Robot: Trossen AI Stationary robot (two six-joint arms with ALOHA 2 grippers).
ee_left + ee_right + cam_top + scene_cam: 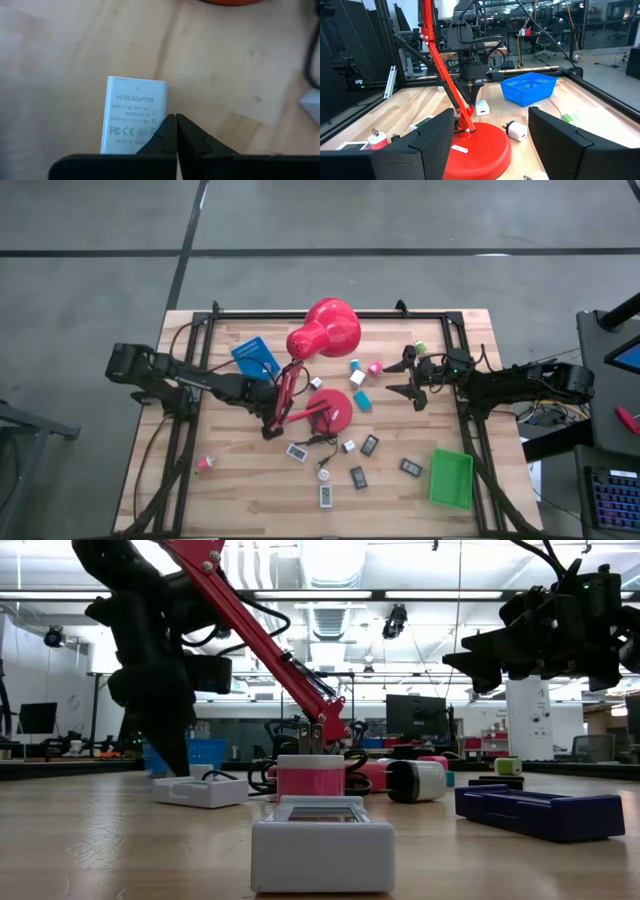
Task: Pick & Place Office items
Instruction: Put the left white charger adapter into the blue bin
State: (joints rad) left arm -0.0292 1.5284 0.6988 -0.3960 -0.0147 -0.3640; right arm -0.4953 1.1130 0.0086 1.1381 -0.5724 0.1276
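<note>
The left gripper (176, 131) points down with clenched jaws beside a white rectangular adapter (131, 113); the right gripper (490, 135) hovers level, jaws released, empty.

The white adapter (131, 116) lying on the wooden table (235, 75) reads "AC/DC ADAPTER" at its head, then smaller lines too fine to read, with FC and CE marks beneath.

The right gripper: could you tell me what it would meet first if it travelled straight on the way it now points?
Most likely the red lamp arm, which rises ahead of the open right gripper fingers; the depth is hard to judge.
</note>
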